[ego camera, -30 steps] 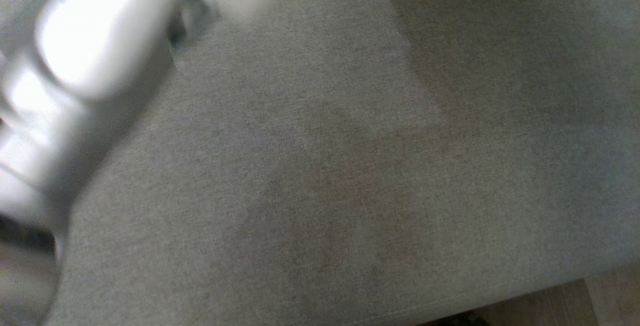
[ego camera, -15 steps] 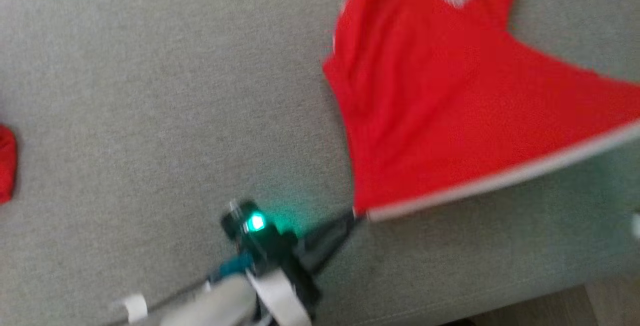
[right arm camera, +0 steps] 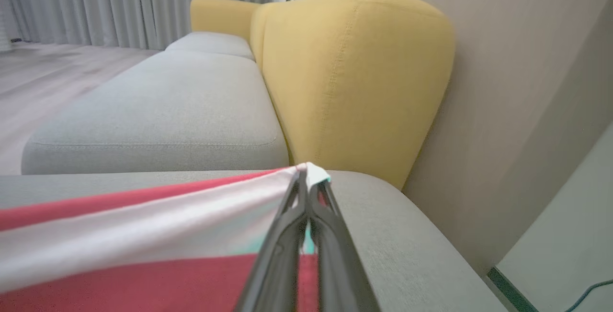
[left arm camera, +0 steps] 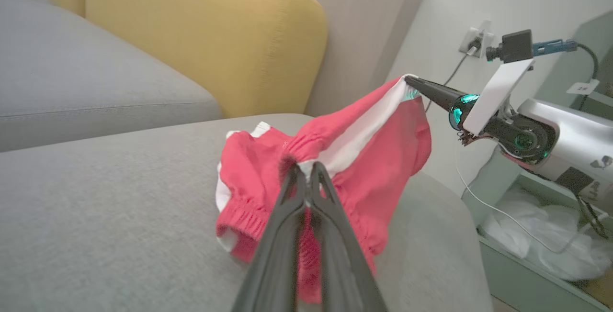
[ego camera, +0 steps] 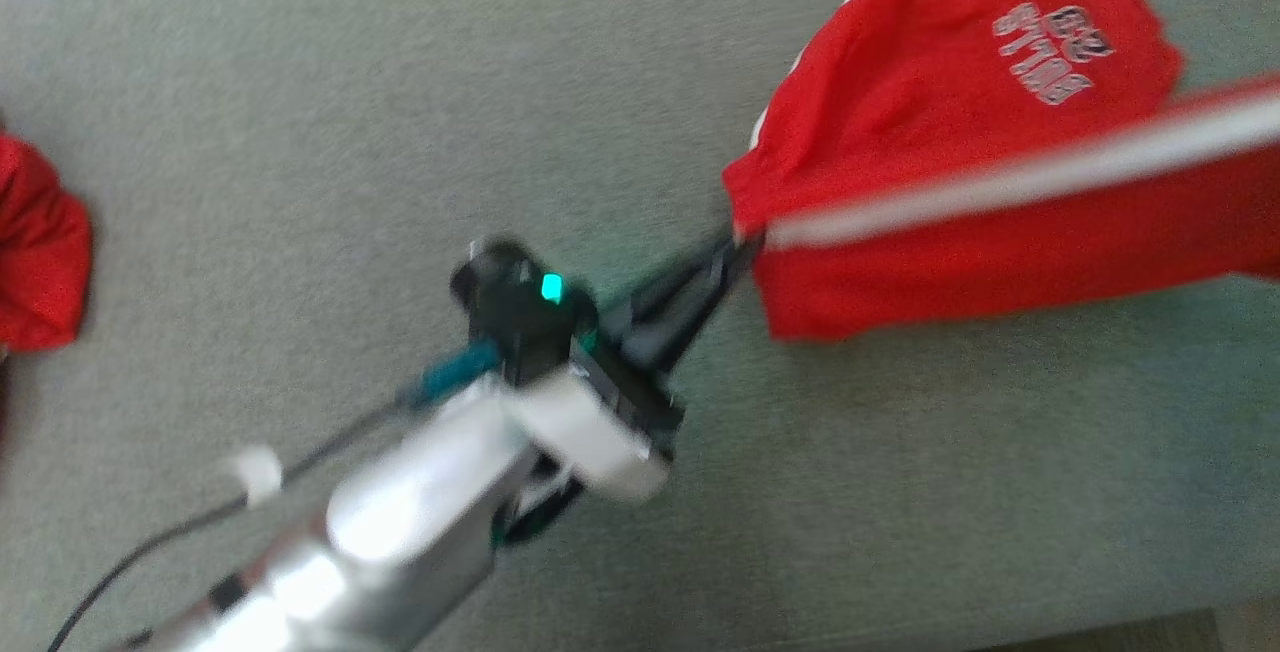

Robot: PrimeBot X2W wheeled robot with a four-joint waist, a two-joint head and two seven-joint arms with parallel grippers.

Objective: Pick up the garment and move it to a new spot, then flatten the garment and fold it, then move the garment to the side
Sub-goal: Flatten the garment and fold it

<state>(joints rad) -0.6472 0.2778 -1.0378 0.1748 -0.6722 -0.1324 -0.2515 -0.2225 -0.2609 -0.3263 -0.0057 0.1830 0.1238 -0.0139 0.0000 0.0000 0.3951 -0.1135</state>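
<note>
The left gripper (left arm camera: pixel 306 168) has its fingers clenched on the red garment (left arm camera: pixel 364 159) at its white stripe. The right gripper (right arm camera: pixel 309 178) pinches the stripe's far end. The cloth stretches between both fingers over the grey sofa cushion (left arm camera: pixel 96 206).

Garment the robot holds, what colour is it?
The garment is red with a white stripe, best seen in the left wrist view.

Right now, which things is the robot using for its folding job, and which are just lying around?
For the job:
red shorts, pinched by the left gripper and the right gripper
grey sofa seat beneath them

Just lying about:
another red cloth farther along the seat
yellow backrest
wall socket
</note>
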